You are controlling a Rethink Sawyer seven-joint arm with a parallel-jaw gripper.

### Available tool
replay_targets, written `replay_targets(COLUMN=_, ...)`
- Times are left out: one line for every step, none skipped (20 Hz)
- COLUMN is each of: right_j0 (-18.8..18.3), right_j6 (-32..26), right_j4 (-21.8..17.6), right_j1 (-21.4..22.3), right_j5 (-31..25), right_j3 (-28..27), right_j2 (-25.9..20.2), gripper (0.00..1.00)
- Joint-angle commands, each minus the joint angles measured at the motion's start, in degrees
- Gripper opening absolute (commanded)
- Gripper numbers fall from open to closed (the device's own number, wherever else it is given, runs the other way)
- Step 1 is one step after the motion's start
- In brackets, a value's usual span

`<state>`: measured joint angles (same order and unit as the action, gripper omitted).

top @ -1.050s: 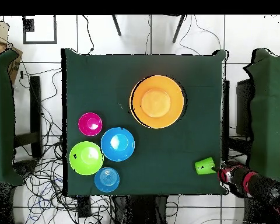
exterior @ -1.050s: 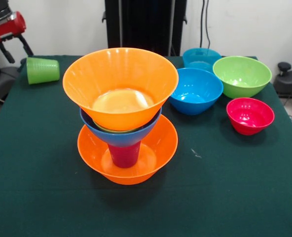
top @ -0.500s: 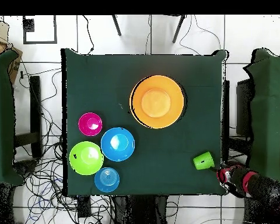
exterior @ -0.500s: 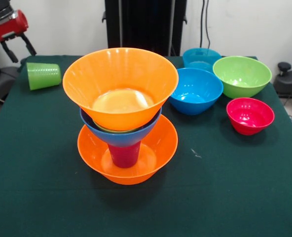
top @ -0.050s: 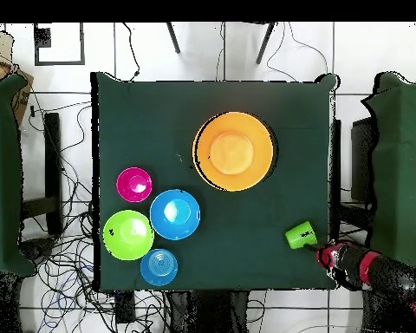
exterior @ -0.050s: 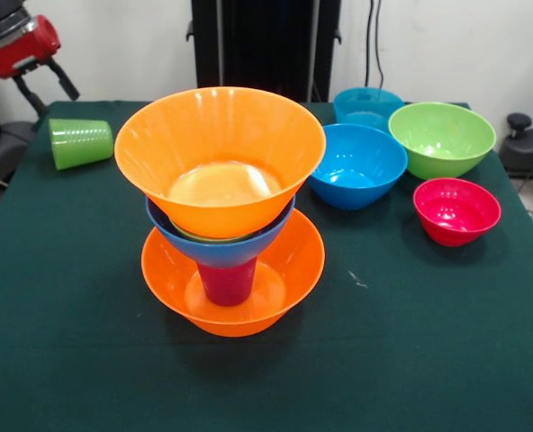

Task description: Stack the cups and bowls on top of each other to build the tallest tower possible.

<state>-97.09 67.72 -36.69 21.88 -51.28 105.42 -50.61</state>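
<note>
Green cup (exterior @ -0.050s: 80, 143) — on its side, unstacked; end effector (exterior @ -0.050s: 55, 87) just beside, apparently apart; tower (exterior @ -0.050s: 221, 207) — nested for height.

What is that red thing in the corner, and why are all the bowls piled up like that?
The red thing is a robot arm's gripper, its hand. One picture looks across the table, the other straight down from above. The robot is building a tower: an orange bowl, a dark red cup inside it, then a blue bowl and another orange bowl on top. A green cup lies on its side beside the gripper, which holds nothing. Two blue bowls, a green bowl and a pink bowl wait nearby.
</note>
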Motion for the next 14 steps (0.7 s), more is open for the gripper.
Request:
replay_targets(right_j0=4.4, right_j6=-3.7, right_j4=3.9, right_j1=0.5, right_j5=-4.7, right_j3=3.5, right_j2=-0.6, gripper=1.00)
replay_targets(right_j0=4.6, right_j6=-3.3, right_j4=4.2, right_j1=0.8, right_j5=-4.4, right_j3=3.9, right_j2=-0.6, gripper=1.00)
replay_targets(right_j0=4.8, right_j6=-2.9, right_j4=4.2, right_j1=1.3, right_j5=-3.7, right_j3=4.4, right_j2=-0.6, gripper=1.00)
replay_targets(right_j0=5.0, right_j6=-3.0, right_j4=4.2, right_j1=1.5, right_j5=-3.4, right_j3=4.5, right_j2=-0.5, gripper=1.00)
replay_targets(right_j0=5.2, right_j6=-3.0, right_j4=4.2, right_j1=1.6, right_j5=-3.0, right_j3=4.6, right_j2=-0.3, gripper=1.00)
replay_targets(right_j0=5.4, right_j6=-3.3, right_j4=4.1, right_j1=1.6, right_j5=-2.9, right_j3=4.4, right_j2=-0.2, gripper=1.00)
replay_targets(right_j0=5.5, right_j6=-3.6, right_j4=4.1, right_j1=1.6, right_j5=-2.7, right_j3=4.2, right_j2=-0.1, gripper=1.00)
replay_targets(right_j0=5.7, right_j6=-3.8, right_j4=3.8, right_j1=1.5, right_j5=-2.5, right_j3=3.9, right_j2=0.1, gripper=1.00)
replay_targets(right_j0=6.1, right_j6=-4.0, right_j4=3.3, right_j1=1.6, right_j5=-2.3, right_j3=3.5, right_j2=0.3, gripper=1.00)
replay_targets(right_j0=6.5, right_j6=-4.3, right_j4=2.5, right_j1=1.7, right_j5=-1.9, right_j3=3.0, right_j2=0.8, gripper=1.00)
replay_targets(right_j0=7.1, right_j6=-4.5, right_j4=1.5, right_j1=2.0, right_j5=-1.6, right_j3=2.5, right_j2=1.2, gripper=1.00)
replay_targets(right_j0=7.5, right_j6=-4.8, right_j4=0.8, right_j1=2.0, right_j5=-1.4, right_j3=2.1, right_j2=1.6, gripper=1.00)
replay_targets(right_j0=7.7, right_j6=-4.8, right_j4=0.8, right_j1=1.9, right_j5=-1.3, right_j3=1.8, right_j2=1.7, gripper=1.00)
replay_targets(right_j0=8.1, right_j6=-5.1, right_j4=0.1, right_j1=1.7, right_j5=-1.0, right_j3=1.3, right_j2=2.1, gripper=1.00)
